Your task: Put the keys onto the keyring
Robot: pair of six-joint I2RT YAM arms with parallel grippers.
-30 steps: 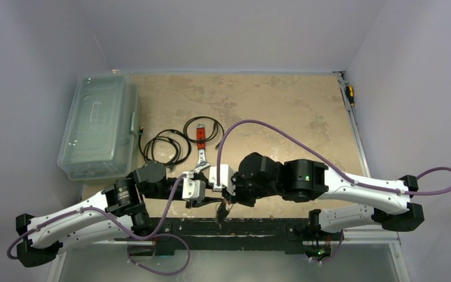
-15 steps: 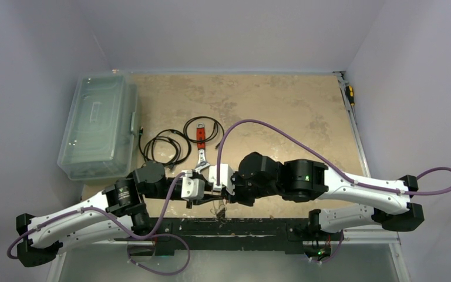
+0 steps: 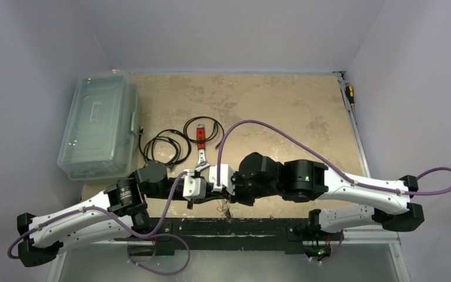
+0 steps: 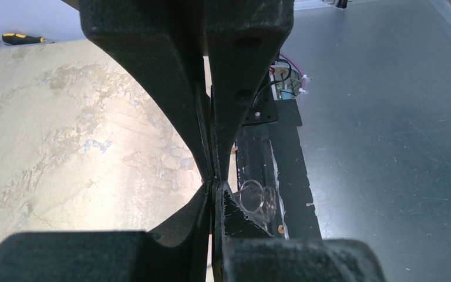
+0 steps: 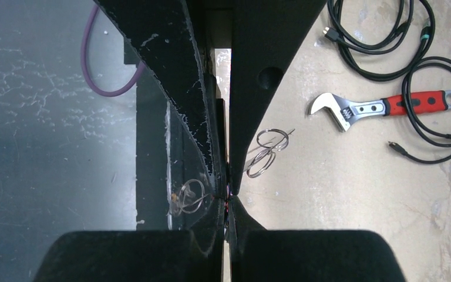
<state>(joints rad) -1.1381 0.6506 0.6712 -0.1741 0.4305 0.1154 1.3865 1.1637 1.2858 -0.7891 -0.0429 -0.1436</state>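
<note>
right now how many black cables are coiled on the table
2. One cable lies beside the clear plastic bin; the other cable loops around the red handle end of the adjustable wrench. The arms may hide more.

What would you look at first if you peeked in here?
First, the left gripper and right gripper, both pinched shut and meeting tip to tip at the near edge of the table. Next, the big clear box on the left side. Then the wrench with its red handle, lying among the black cables near the middle.
</note>
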